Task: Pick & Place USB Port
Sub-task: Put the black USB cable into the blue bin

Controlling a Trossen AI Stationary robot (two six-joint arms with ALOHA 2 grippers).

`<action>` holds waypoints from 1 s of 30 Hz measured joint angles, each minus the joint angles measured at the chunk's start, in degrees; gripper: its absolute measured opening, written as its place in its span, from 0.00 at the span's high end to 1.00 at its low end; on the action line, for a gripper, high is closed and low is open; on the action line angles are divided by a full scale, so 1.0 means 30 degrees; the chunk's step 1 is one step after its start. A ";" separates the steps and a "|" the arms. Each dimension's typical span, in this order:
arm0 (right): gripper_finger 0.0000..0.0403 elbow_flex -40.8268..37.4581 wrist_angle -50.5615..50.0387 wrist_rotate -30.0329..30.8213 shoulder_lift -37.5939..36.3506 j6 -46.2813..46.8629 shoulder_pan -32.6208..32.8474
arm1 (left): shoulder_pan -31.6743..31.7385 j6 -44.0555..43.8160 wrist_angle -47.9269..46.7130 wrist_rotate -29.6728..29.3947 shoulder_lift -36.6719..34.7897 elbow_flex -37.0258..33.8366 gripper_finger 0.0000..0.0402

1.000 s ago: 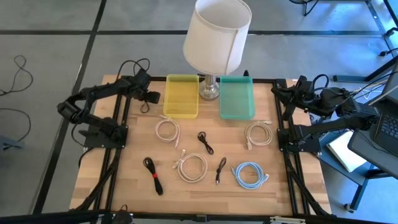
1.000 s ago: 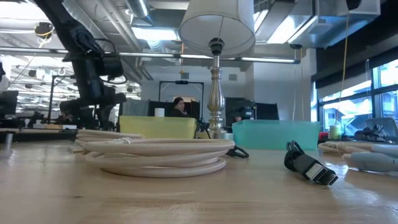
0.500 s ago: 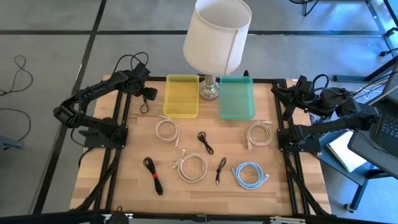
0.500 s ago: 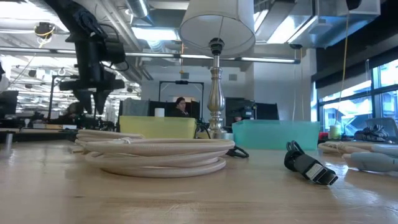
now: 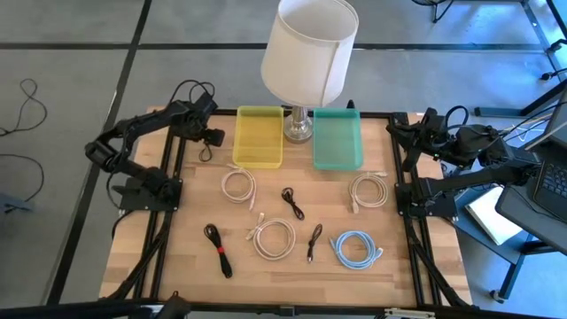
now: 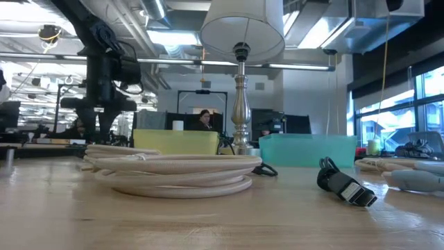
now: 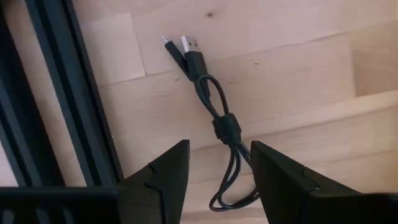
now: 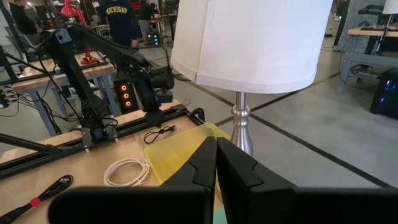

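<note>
A short black USB cable (image 7: 214, 118), bundled with a tie at its middle, lies flat on the wooden table next to the black frame rail at the far left (image 5: 205, 152). Its two plugs (image 7: 186, 46) point away from my left gripper. That gripper (image 7: 221, 177) hangs over the cable's looped end, pointing almost straight down. It is open, with one finger on each side of the loop. It does not touch the cable. In the high view it (image 5: 211, 137) is just left of the yellow tray. My right gripper (image 8: 216, 163) is shut on nothing, held high at the table's far right (image 5: 416, 133).
A yellow tray (image 5: 259, 136) and a teal tray (image 5: 337, 139) flank a lamp (image 5: 308, 49) at the far edge. Three white coiled cables (image 5: 238, 184) (image 5: 274, 237) (image 5: 368, 190), a blue one (image 5: 354, 248) and black cables (image 5: 292, 202) (image 5: 314, 241) (image 5: 218, 248) lie mid-table.
My left gripper has tipped steeper and now points almost straight down over the black USB cable at the far left. The cable has not moved.
</note>
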 joint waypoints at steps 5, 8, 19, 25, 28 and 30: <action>0.96 0.0000 0.0007 -0.0003 0.0000 0.0000 0.0000 | 0.0000 0.0099 0.1001 0.0552 0.1475 -0.0007 0.59; 0.96 0.0000 0.0007 -0.0055 0.0000 0.0004 0.0000 | -0.0021 0.0134 0.1499 0.0682 0.2483 -0.0007 0.59; 0.96 0.0000 0.0015 -0.0360 0.0000 -0.0361 0.0000 | -0.1083 0.0569 0.1455 -0.0743 0.3623 0.0051 0.77; 0.96 0.0000 0.0007 -0.0360 0.0000 -0.0459 -0.0004 | -0.1094 0.1908 0.1949 0.0861 0.2956 0.0051 0.92; 0.96 0.0000 -0.0007 -0.0363 0.0000 -0.0503 -0.0002 | -0.1224 0.2032 0.0858 0.1007 0.1190 0.0051 0.92; 0.96 0.0000 -0.0033 -0.0360 0.0000 -0.0503 -0.0003 | -0.1231 0.2036 -0.0213 0.1000 -0.0659 0.0051 0.92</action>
